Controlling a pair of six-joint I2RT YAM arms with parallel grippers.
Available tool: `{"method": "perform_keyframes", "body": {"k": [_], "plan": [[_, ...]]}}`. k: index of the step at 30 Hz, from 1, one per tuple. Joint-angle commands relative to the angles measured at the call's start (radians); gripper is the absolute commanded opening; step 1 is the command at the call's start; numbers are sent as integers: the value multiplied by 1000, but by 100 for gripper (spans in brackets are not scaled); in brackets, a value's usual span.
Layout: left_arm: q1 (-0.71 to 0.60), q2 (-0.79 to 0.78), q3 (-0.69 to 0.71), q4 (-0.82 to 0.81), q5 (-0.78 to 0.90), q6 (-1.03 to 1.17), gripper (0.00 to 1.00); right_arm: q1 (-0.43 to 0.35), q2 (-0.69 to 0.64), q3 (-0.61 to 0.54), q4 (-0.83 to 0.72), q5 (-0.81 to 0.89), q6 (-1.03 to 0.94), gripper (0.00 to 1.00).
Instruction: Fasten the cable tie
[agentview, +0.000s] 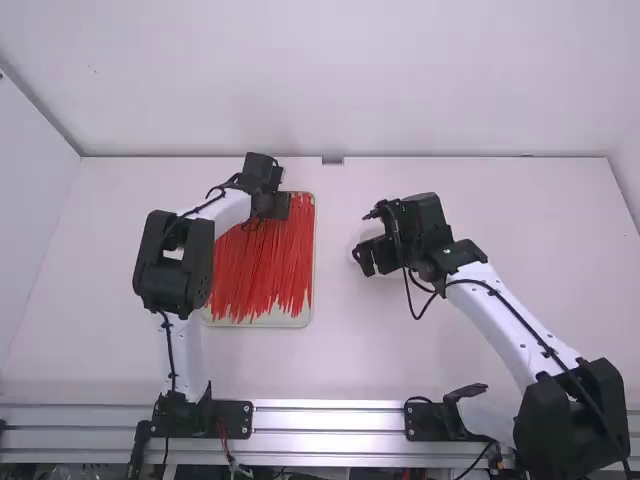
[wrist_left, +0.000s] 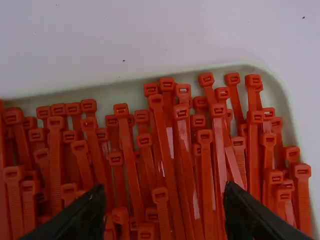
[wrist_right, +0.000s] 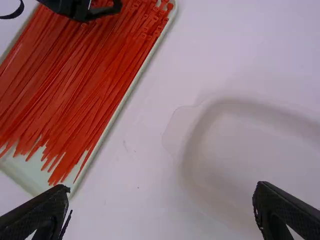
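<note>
Overhead, left gripper (agentview: 268, 203): above the far edge of the tray (agentview: 306, 318), over the heads of the red cable ties (agentview: 262, 265).
Overhead, right gripper (agentview: 372, 255): above the white table (agentview: 500, 200), right of the tray.
Left wrist, jaws: wide apart, holding nothing, fingers (wrist_left: 80, 217) just above the ties.
Left wrist, cable ties: heaped in the tray, heads toward its rounded far corner.
Right wrist, jaws: wide apart, holding nothing.
Right wrist, clear container (wrist_right: 240, 150): on the table near the tray, apart from it.
</note>
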Motion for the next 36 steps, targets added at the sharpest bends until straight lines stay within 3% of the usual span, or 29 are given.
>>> {"method": "perform_keyframes", "body": {"k": [1, 3, 5, 10, 36], "plan": [[7, 10, 20, -3, -14, -6, 57, 0, 6, 32, -5, -5, 1, 98], [8, 10, 20, -3, -13, -6, 45, 0, 6, 32, -5, -5, 1, 98], [5, 10, 20, -3, -14, -6, 38, 0, 6, 32, -5, -5, 2, 98], [3, 13, 20, -5, -14, -6, 31, 0, 6, 32, -5, -5, 1, 98], [2, 37, 20, -3, -24, -32, 24, 0, 6, 32, -12, -5, -2, 98]]}}
